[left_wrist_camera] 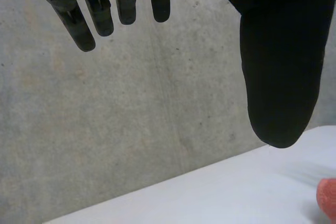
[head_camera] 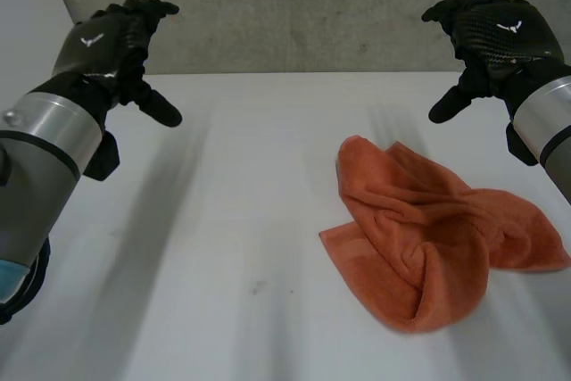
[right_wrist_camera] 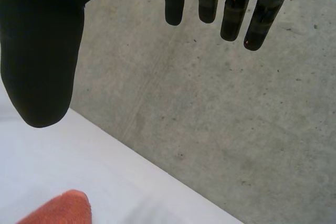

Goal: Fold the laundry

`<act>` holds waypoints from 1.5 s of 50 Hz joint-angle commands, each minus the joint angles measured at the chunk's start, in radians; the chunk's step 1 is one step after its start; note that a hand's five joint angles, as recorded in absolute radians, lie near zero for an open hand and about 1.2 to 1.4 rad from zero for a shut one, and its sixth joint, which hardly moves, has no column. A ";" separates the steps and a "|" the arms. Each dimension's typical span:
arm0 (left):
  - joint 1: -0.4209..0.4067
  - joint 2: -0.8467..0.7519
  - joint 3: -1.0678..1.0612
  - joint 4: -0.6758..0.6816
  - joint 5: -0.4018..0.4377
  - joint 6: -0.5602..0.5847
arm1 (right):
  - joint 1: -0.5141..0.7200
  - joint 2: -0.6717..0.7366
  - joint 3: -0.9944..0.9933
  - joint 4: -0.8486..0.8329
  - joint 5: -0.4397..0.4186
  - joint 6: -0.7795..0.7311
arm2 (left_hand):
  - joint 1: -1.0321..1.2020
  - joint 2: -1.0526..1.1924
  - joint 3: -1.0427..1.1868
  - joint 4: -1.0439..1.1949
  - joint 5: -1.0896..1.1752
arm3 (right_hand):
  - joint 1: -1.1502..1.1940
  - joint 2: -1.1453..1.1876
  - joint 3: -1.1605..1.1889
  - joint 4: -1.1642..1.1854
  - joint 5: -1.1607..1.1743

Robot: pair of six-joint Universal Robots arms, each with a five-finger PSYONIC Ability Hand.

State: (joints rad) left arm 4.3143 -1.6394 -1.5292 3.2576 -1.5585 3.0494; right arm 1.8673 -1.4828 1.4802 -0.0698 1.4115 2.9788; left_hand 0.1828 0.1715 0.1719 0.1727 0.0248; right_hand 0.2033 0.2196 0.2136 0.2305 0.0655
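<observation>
The left hand (head_camera: 111,46) hangs above the table's (head_camera: 223,247) left side, fingers (left_wrist_camera: 84,24) straight and spread wide from the thumb, holding nothing. Its wrist view shows the grey wall (left_wrist_camera: 131,103) past the fingertips and a rounded orange bit beyond the thumb. The towel (head_camera: 428,238) lies crumpled right of centre, well apart from that hand. A corner sticks out at its left side, and its right end meets the head view's edge. The right hand (head_camera: 491,33) hovers above the table beyond the towel, fingers loose and apart, empty. Its wrist view catches one towel end beyond the thumb.
</observation>
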 commanded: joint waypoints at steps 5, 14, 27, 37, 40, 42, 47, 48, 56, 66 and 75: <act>-0.178 -0.115 -0.029 -0.051 -0.014 0.000 | -0.017 0.055 -0.057 0.251 -0.006 -0.311 | 0.092 0.104 0.103 0.102 0.076 | -0.029 -0.045 -0.039 -0.056 -0.066; -0.326 -0.258 -0.068 -0.013 -0.011 -0.004 | -0.199 0.072 0.049 0.329 -0.052 -0.412 | 0.089 0.101 0.100 0.100 0.073 | -0.016 -0.032 -0.026 -0.043 -0.052; -0.513 -0.513 0.046 0.105 -0.012 0.000 | -0.393 0.170 0.267 0.133 -0.259 -0.531 | 0.095 0.107 0.106 0.105 0.079 | 0.005 -0.011 -0.005 -0.022 -0.032; -0.585 -0.596 0.112 0.105 -0.014 -0.015 | -0.447 0.248 0.307 -0.002 -0.267 -0.531 | 0.310 0.321 0.321 0.320 0.293 | 0.020 0.003 0.009 -0.008 -0.017; -0.605 -0.606 0.132 0.103 -0.014 -0.020 | -0.451 0.260 0.301 -0.008 -0.267 -0.531 | 0.351 0.362 0.362 0.361 0.334 | 0.020 0.003 0.009 -0.008 -0.017; -0.613 -0.609 0.138 0.106 -0.014 -0.024 | -0.458 0.260 0.298 -0.010 -0.266 -0.529 | 0.377 0.388 0.388 0.387 0.361 | 0.020 0.003 0.009 -0.008 -0.017; -0.636 -0.651 0.182 0.105 -0.014 -0.020 | -0.461 0.259 0.304 -0.010 -0.266 -0.528 | 0.380 0.391 0.391 0.390 0.363 | 0.020 0.003 0.009 -0.008 -0.017; -0.636 -0.651 0.182 0.105 -0.014 -0.020 | -0.461 0.259 0.304 -0.010 -0.266 -0.528 | 0.380 0.391 0.391 0.390 0.363 | 0.020 0.003 0.009 -0.008 -0.017; -0.654 -0.718 0.244 0.102 -0.015 -0.015 | -0.461 0.256 0.316 -0.008 -0.264 -0.515 | 0.380 0.391 0.391 0.390 0.363 | 0.020 0.003 0.009 -0.008 -0.017; -0.676 -0.783 0.310 0.088 -0.026 -0.014 | -0.461 0.253 0.333 -0.008 -0.267 -0.515 | 0.573 0.584 0.584 0.583 0.557 | 0.020 0.003 0.009 -0.008 -0.017; -0.679 -0.804 0.333 0.088 -0.046 -0.014 | -0.461 0.253 0.338 -0.010 -0.267 -0.515 | 0.759 0.770 0.770 0.769 0.742 | 0.020 0.003 0.009 -0.008 -0.017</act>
State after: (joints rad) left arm 3.6368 -2.4328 -1.2074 3.3452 -1.5946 3.0359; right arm 1.4066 -1.2303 1.8151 -0.0788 1.1445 2.4640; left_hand 0.7335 0.7325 0.7323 0.7288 0.5528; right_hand 0.2033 0.2196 0.2136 0.2305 0.0655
